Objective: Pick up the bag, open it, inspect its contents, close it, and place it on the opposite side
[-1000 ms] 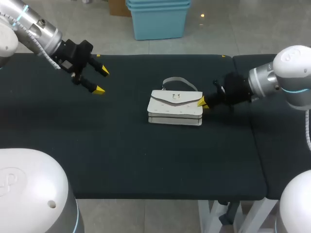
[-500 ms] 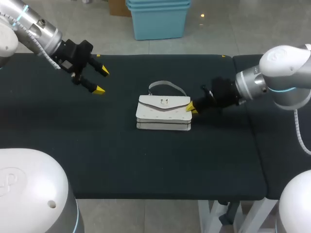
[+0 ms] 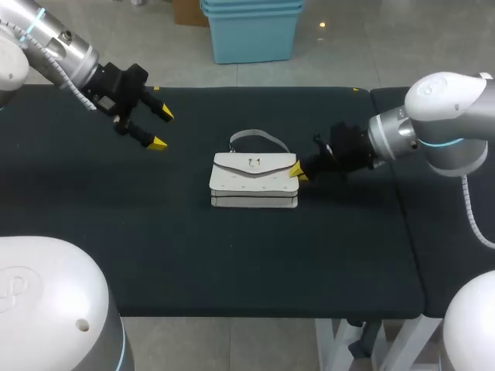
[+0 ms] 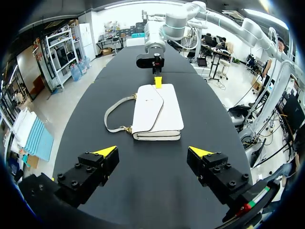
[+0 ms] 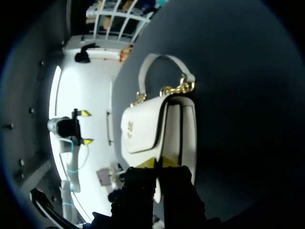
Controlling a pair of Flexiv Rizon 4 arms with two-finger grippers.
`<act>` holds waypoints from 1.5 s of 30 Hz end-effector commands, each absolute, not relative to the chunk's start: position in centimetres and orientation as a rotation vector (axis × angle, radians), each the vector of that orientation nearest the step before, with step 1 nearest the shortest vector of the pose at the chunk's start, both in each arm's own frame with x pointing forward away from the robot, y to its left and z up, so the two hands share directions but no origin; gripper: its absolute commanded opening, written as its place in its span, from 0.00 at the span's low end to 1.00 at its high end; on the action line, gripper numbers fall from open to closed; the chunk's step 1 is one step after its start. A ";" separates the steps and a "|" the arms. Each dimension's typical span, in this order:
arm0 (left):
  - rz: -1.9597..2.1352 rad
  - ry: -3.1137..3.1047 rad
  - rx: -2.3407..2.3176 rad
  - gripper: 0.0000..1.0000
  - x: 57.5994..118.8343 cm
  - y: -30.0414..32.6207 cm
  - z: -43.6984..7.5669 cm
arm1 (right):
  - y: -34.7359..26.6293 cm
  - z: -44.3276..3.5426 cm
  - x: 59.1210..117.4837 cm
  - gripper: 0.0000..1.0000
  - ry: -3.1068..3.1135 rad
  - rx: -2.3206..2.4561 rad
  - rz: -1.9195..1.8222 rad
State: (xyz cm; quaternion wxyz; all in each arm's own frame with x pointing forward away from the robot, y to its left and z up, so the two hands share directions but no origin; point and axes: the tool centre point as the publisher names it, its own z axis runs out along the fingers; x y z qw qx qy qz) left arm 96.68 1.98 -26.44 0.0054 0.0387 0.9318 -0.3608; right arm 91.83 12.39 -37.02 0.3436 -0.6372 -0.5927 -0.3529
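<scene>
A small white handbag (image 3: 254, 180) with a flap and a grey strap lies flat near the middle of the black table (image 3: 155, 232). My right gripper (image 3: 296, 171) is shut, its yellow tips together and pressed against the bag's right end. In the right wrist view the bag (image 5: 157, 133) lies just ahead of the right gripper (image 5: 156, 163). My left gripper (image 3: 163, 129) hangs open above the table's far left, well apart from the bag. In the left wrist view the bag (image 4: 157, 112) lies ahead of the left gripper (image 4: 153, 151), with the right gripper (image 4: 157, 82) at its far end.
A second black table (image 3: 433, 255) adjoins the first on the right, with a seam between them. Bare tabletop lies to the left of the bag and in front of it.
My right gripper has moved left with its tips against the bag, and the bag has slid left across the table. The left arm has stayed put.
</scene>
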 end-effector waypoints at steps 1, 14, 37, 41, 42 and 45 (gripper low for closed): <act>-1.133 2.914 0.122 1.00 96.7 2.0 -26.5 | 12.8 -36.8 91.5 0.00 -1.537 -1.663 -0.929; -1.133 2.914 0.122 1.00 96.7 2.0 -26.5 | 13.7 -37.1 92.7 0.00 -1.514 -1.670 -0.943; -1.127 2.917 0.139 1.00 96.8 1.8 -26.4 | 6.1 -27.4 93.2 1.00 -2.139 -1.726 -0.901; -1.119 2.919 0.190 1.00 96.9 0.9 -26.1 | 6.1 -26.4 92.8 1.00 -2.341 -1.694 -0.899; -1.118 2.920 0.197 1.00 96.9 0.8 -26.0 | 6.2 -26.2 92.7 1.00 -2.402 -1.686 -0.887; -1.114 2.932 0.217 1.00 97.1 0.5 -25.9 | 6.6 -26.1 92.5 1.00 -2.504 -1.648 -0.847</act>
